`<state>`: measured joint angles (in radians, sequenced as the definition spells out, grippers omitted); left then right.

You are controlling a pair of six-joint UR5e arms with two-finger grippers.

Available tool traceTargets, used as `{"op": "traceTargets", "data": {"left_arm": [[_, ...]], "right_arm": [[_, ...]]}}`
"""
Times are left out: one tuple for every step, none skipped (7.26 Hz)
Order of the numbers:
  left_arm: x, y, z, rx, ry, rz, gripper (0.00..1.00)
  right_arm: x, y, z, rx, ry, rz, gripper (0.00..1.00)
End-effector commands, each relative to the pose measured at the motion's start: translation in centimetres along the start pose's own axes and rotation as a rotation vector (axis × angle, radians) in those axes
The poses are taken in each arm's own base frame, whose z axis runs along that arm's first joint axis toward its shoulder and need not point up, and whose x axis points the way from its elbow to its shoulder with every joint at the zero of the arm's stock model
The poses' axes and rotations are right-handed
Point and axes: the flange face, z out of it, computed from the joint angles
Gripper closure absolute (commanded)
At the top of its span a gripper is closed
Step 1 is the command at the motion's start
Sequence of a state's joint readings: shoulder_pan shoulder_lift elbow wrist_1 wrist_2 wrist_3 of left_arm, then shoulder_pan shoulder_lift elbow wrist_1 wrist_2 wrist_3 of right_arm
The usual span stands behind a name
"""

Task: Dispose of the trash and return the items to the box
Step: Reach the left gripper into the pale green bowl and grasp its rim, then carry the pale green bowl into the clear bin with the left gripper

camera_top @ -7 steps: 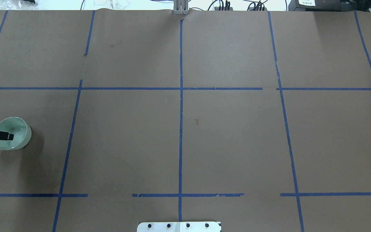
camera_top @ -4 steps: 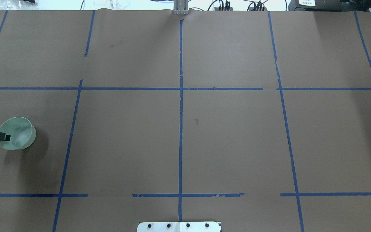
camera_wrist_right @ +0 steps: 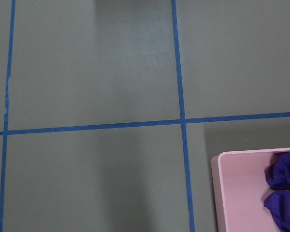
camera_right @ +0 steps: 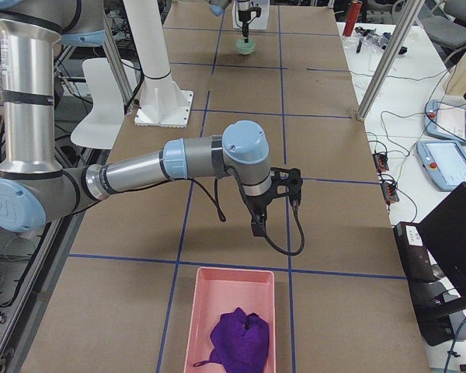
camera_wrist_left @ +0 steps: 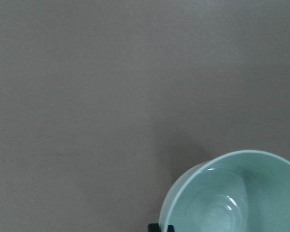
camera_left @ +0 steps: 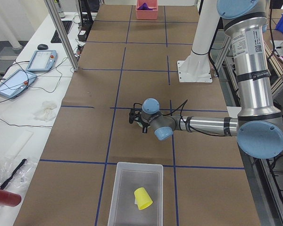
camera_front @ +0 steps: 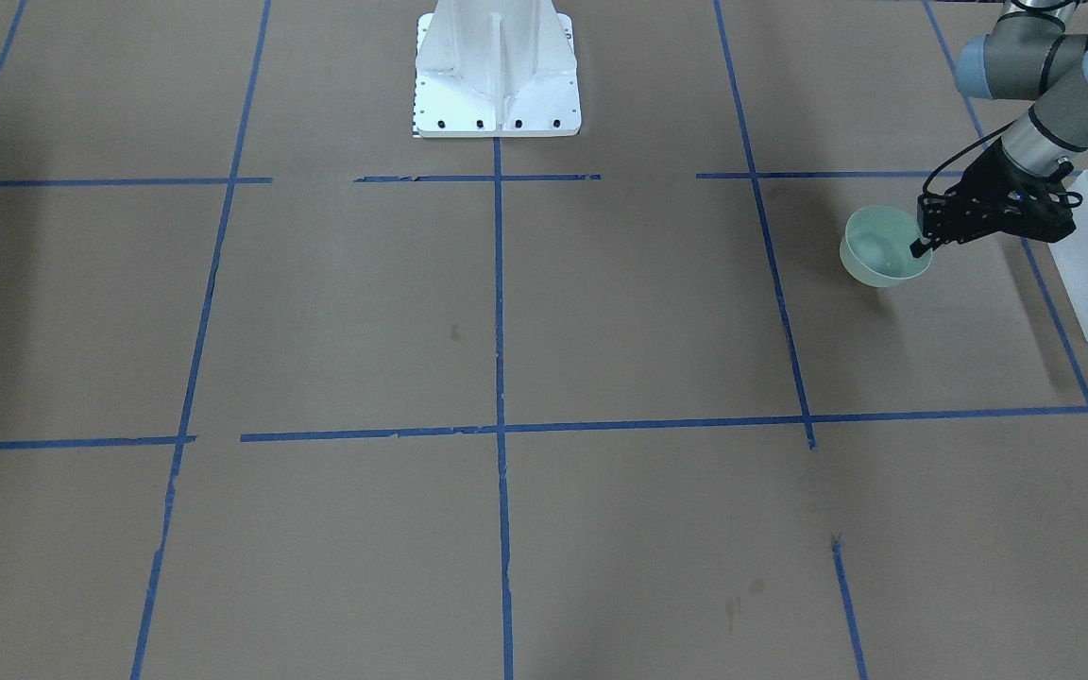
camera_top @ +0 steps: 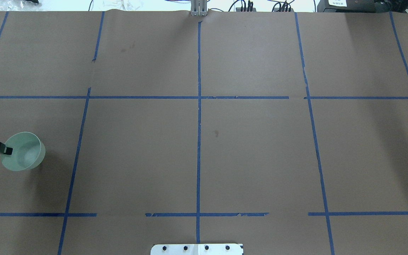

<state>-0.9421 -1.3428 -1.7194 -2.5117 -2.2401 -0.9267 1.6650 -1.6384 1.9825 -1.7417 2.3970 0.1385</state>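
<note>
My left gripper (camera_top: 7, 150) is shut on the near rim of the pale green bowl (camera_top: 25, 152) and holds it tilted a little above the table at the far left. The gripper (camera_front: 922, 247) and bowl (camera_front: 879, 250) also show in the front-facing view, and the bowl fills the left wrist view's lower right corner (camera_wrist_left: 237, 193). The frosted box (camera_left: 132, 181) stands on the table's left end with the yellow cup (camera_left: 142, 198) lying inside it. My right gripper (camera_right: 258, 225) hangs over the table's right end; it is open.
A pink tray (camera_right: 231, 287) holding a purple cloth (camera_right: 239, 338) sits at the right end, below my right gripper; the tray also shows in the right wrist view (camera_wrist_right: 246, 193). The white pedestal base (camera_front: 497, 71) stands at the robot's side. Blue tape lines cross the brown paper.
The bowl has shifted rightward and slightly toward the robot in the overhead view, now held at its rim by my left gripper, and its opening has tipped more.
</note>
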Motion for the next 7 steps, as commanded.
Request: {"op": "traceTargets", "data": {"left_arm": [[-2.5, -1.6, -3.8, 0.038, 0.008, 0.008, 1.0], [-4.7, -2.6, -5.5, 0.062, -0.035, 0.049, 1.0], [-8.9, -4.1, -9.1, 0.094, -0.12, 0.091, 1.0], [-13.6, -5.3, -12.1, 0.087, -0.2, 0.113, 1.0], [-18.6, -5.2, -14.4, 0.085, -0.25, 0.118, 1.0], [-24.3, -4.0, -16.1, 0.097, -0.281, 0.095, 1.0], [-29.6, -1.6, -16.9, 0.088, -0.303, 0.062, 1.0]], "right_arm": [[-2.6, 0.0, 1.6, -0.033, 0.0, 0.001, 0.0], [-3.1, 0.0, 2.1, -0.039, 0.001, -0.018, 0.0], [-3.4, -0.1, 1.8, -0.008, -0.004, -0.062, 0.0], [-3.2, 0.2, 1.9, -0.006, -0.009, -0.067, 0.0], [-3.3, 0.2, 1.9, -0.005, -0.015, -0.066, 0.0], [-3.5, 0.2, 1.7, -0.003, -0.016, -0.062, 0.0], [-3.4, 0.2, 1.7, -0.003, -0.015, -0.056, 0.0]]}}
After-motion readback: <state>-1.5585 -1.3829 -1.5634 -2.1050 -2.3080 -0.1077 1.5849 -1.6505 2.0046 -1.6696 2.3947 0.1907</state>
